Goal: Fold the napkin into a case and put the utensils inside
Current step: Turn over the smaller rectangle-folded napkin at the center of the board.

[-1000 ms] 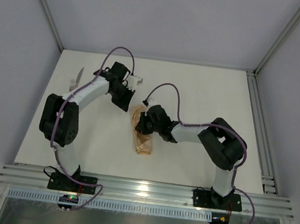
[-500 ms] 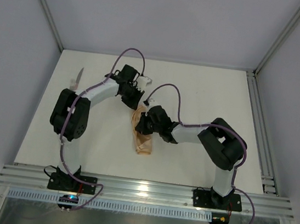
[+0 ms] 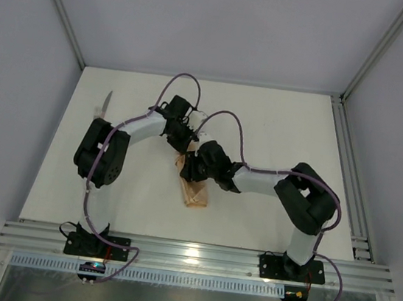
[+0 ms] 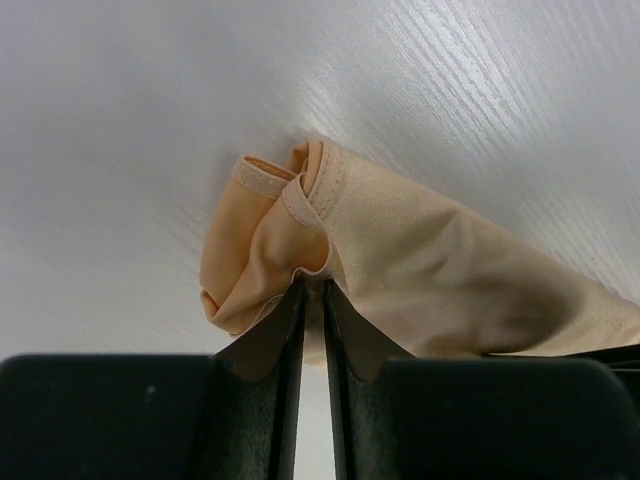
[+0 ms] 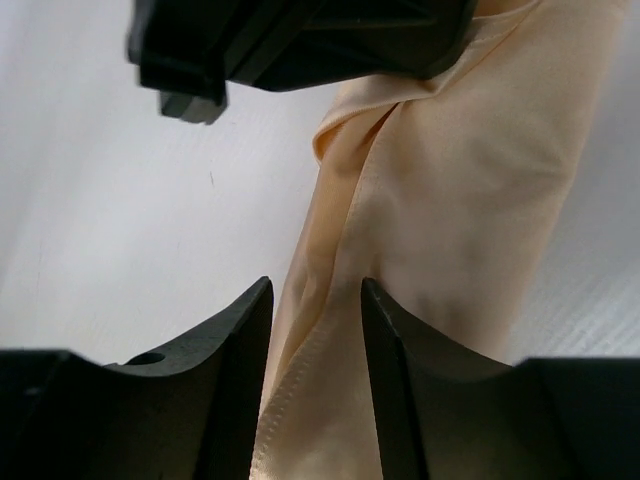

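The left claw, a black two-finger gripper on the white left arm, reaches to the middle of the flat white table. There it comes down on the far end of the narrow, tapered peach-orange cloth case. From the top view I cannot tell how its jaws stand. The right claw, also black, comes in from the right and sits over the case just nearer than the left claw, hiding the middle of the cloth. Only the near end of the case shows bare, lying flat and pointing towards the near edge. The slim knife with a silver-grey blade and pale handle lies well apart at the far left of the table, outside the case.

In the left wrist view, the left claw has its jaws pressed almost together, pinching a hemmed fold of the case at the tips. The cloth bunches in soft rolls left of the tips and stretches away to the right, resting on the table.

In the right wrist view, the right claw stands spread, one jaw at the left edge of the case and the other over the cloth. The cloth runs up between them and fills the gap. I cannot tell whether the jaws touch it. The left claw's black body hangs over the far end of the cloth, with the table bare on the left.
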### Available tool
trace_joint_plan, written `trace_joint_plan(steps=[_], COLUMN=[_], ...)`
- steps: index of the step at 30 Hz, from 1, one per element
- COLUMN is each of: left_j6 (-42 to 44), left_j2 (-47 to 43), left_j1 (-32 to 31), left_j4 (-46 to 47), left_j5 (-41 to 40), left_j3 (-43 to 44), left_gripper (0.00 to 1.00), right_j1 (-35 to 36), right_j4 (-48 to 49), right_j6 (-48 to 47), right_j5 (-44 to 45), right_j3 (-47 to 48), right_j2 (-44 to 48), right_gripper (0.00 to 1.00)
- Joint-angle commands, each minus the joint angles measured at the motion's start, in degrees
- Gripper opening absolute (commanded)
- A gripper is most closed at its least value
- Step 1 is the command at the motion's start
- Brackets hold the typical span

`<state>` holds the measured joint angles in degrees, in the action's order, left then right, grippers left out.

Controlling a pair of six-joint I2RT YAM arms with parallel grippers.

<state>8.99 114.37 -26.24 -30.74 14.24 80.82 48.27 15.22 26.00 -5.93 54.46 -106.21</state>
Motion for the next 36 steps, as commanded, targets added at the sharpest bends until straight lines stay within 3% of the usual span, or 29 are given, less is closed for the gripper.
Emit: trace_joint_plan(steps=[1,4,6,10,14,18,28,36], left_j6=[-0.6,-0.7,-0.7,-0.8,-0.9,-1.0,-0.9,-0.9], left_j2=[2.0,1.9,1.9,1.7,1.2,0.6,0.4,0.2], left_j1=[0.1,0.1,0.1,0.1,0.1,0.1,0.1,0.1], left_j4=[-0.4,-0.2,-0.1,0.1,0.5,1.2,1.3,1.5], left_j5=[-2.8,-3.1,-3.1,-3.2,-3.3,-3.4,-3.5,-3.4], left_j3=[-0.1,-0.2,-0.2,-0.5,-0.9,-1.7,-2.1,-2.3], left_gripper=[0.14,0.14,0.14,0.13,0.12,0.11,0.11,0.11], right_j1=[0.2,0.0,-1.2,-4.8,-12.1,-16.8,-17.9,-17.8], right_j4=[-5.8,-8.5,-10.1,-10.6,-5.0,1.0,8.5,12.1], right_j6=[-4.7,-5.3,-4.4,-2.8,2.7,6.2,12.9,16.9], right_j5=[2.6,2.1,0.8,-3.5,-13.8,-18.6,-26.1,-26.2], right_j3=[2.3,0.7,-0.7,-3.5,-4.7,-5.5,-5.7,-5.5], right_j2=[8.8,14.5,16.6,17.8,11.3,6.0,-5.0,-10.5], right_gripper=[0.46,0.53,0.63,0.66,0.66,0.64,0.57,0.54])
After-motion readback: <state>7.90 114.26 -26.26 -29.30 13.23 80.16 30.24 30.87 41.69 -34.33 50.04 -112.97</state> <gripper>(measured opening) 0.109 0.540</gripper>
